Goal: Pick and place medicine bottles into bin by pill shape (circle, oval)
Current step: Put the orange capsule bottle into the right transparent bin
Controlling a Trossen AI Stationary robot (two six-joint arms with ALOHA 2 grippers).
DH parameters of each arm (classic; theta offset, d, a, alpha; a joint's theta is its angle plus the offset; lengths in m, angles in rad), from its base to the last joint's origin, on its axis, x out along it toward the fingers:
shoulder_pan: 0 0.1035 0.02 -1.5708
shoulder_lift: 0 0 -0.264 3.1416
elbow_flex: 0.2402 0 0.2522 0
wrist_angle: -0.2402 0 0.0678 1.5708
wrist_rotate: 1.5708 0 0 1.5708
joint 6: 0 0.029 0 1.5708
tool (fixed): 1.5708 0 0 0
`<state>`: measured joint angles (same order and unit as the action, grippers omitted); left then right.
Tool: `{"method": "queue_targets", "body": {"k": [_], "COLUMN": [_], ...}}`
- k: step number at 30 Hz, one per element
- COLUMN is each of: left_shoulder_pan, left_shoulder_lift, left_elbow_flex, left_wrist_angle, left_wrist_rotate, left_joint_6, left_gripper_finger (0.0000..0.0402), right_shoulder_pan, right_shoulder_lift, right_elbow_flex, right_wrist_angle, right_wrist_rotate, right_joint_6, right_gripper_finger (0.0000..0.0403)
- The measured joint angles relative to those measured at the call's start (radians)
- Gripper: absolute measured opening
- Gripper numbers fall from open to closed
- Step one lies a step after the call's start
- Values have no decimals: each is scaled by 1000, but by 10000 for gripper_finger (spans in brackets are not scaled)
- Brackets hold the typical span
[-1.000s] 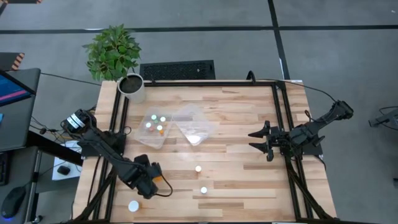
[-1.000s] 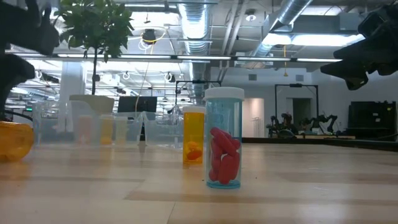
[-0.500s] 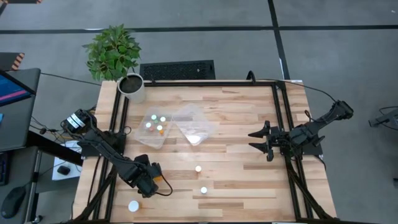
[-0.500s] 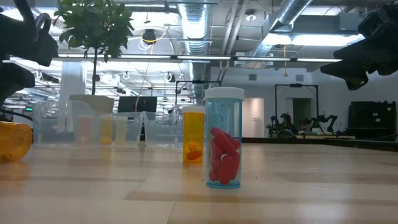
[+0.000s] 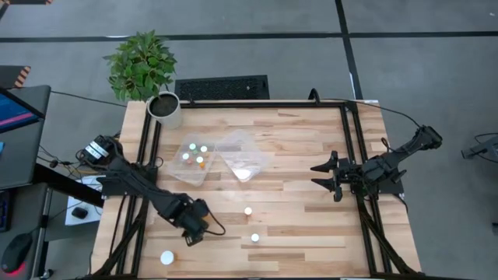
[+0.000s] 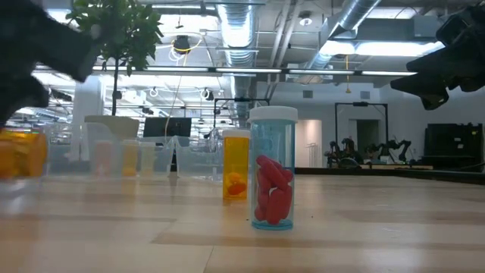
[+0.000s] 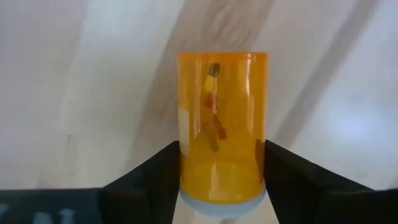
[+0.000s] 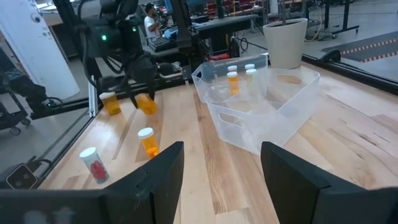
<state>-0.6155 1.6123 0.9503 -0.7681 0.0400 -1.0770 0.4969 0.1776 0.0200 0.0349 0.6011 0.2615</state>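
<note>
My left gripper (image 5: 194,225) is over the near left part of the table, shut on an orange medicine bottle (image 7: 222,124) with a white cap. The same bottle shows in the right wrist view (image 8: 146,104) and blurred in the low view (image 6: 23,154). Three bottles stand on their bases on the table: an orange one (image 5: 247,211), a clear one with red pills (image 5: 254,238) and one near the front left edge (image 5: 166,257). Several more stand in a clear bin (image 5: 194,159). My right gripper (image 5: 323,177) is open and empty at the right side. My left gripper pinches the orange bottle's body by its two sides, close to the cap end (image 7: 186,180), between its two fingers. The fingers lie along the bottle, whose base points away past the fingertips. The bottle is tilted and lifted clear of the table.
A second clear bin (image 5: 247,159) stands beside the first at the table's far middle. A white plant pot (image 5: 166,109) stands at the far left corner. Black frame rails run along the left and right sides of the wooden table (image 5: 311,233).
My left gripper has gone a little toward the table's right edge and has turned, still shut on the orange bottle. In the low view the bottle stands higher than before.
</note>
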Motion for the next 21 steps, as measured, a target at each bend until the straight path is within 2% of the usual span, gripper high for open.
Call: {"method": "queue_targets", "body": {"k": [9, 11, 15, 17, 21], "left_shoulder_pan": [141, 186, 270, 299, 356], "left_shoulder_lift": [0, 0, 0, 0, 10], "left_elbow_flex": [126, 133, 134, 134, 114], "left_wrist_angle": [0, 3, -7, -6, -2], "left_wrist_rotate": [195, 306, 630, 708, 771], "left_joint_6": [-15, -57, -122, -113, -121], "left_gripper_finger": [195, 192, 193, 196, 202], "right_shoulder_pan": [0, 0, 0, 0, 0], "right_shoulder_lift": [0, 0, 0, 0, 0], "right_elbow_flex": [0, 0, 0, 0, 0], "right_wrist_angle": [0, 0, 0, 0, 0], "right_wrist_rotate": [0, 0, 0, 0, 0], "right_joint_6": [-5, -5, -5, -5, -5], "right_gripper_finger": [226, 226, 226, 226, 226]}}
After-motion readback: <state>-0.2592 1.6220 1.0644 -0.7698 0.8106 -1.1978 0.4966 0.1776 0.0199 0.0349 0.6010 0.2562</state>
